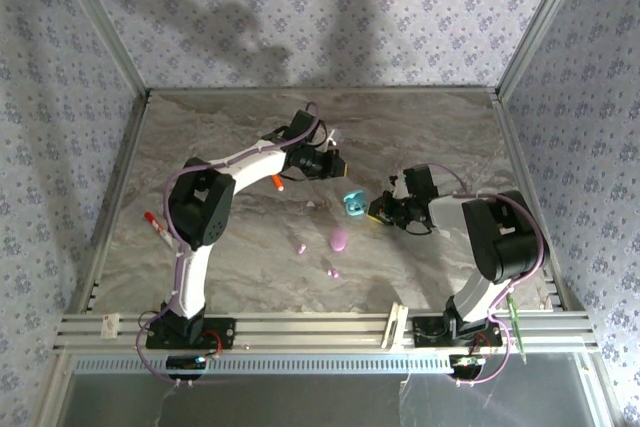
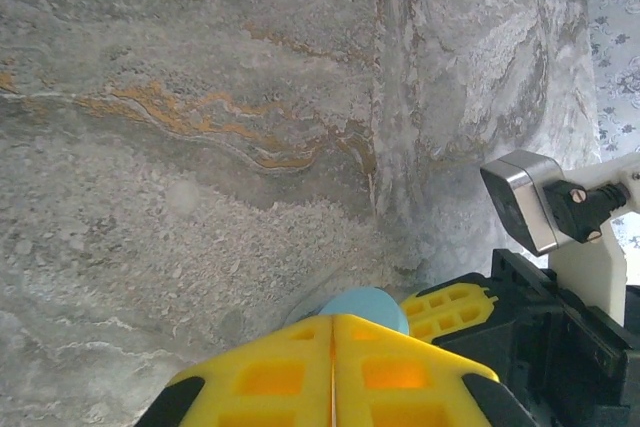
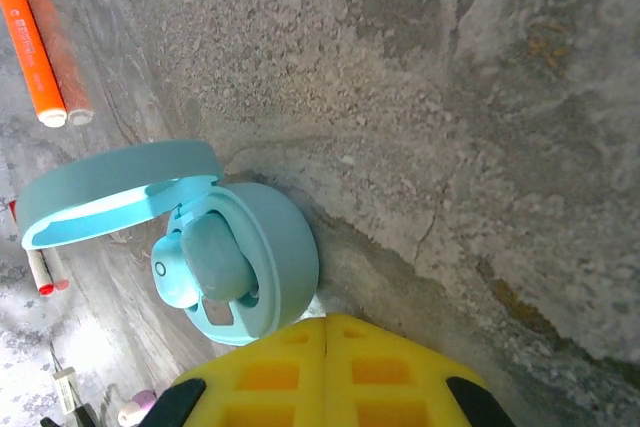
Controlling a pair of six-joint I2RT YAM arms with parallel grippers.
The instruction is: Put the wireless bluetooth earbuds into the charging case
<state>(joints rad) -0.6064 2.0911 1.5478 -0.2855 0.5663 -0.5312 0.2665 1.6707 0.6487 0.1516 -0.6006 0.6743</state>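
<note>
The cyan charging case (image 3: 270, 247) stands open on the marble table, its lid (image 3: 120, 187) tipped back. A pale cyan earbud (image 3: 205, 252) lies askew in it and sticks out above the rim. My right gripper (image 3: 325, 319) is shut and empty, its yellow tips just beside the case's base. From above, the case (image 1: 352, 204) sits between my right gripper (image 1: 377, 213) and my left gripper (image 1: 338, 163). My left gripper (image 2: 333, 319) is also shut with nothing held, and a rounded part of the cyan case (image 2: 365, 305) shows right behind its tips. Two pink earbuds (image 1: 299, 247) (image 1: 333, 272) lie loose nearer the bases.
A pink oval case (image 1: 339, 239) lies just below the cyan one. An orange pen (image 1: 278, 183) (image 3: 35, 47) rests under the left forearm, and a red-tipped marker (image 1: 155, 222) lies at the left edge. Aluminium rails and patterned walls bound the table.
</note>
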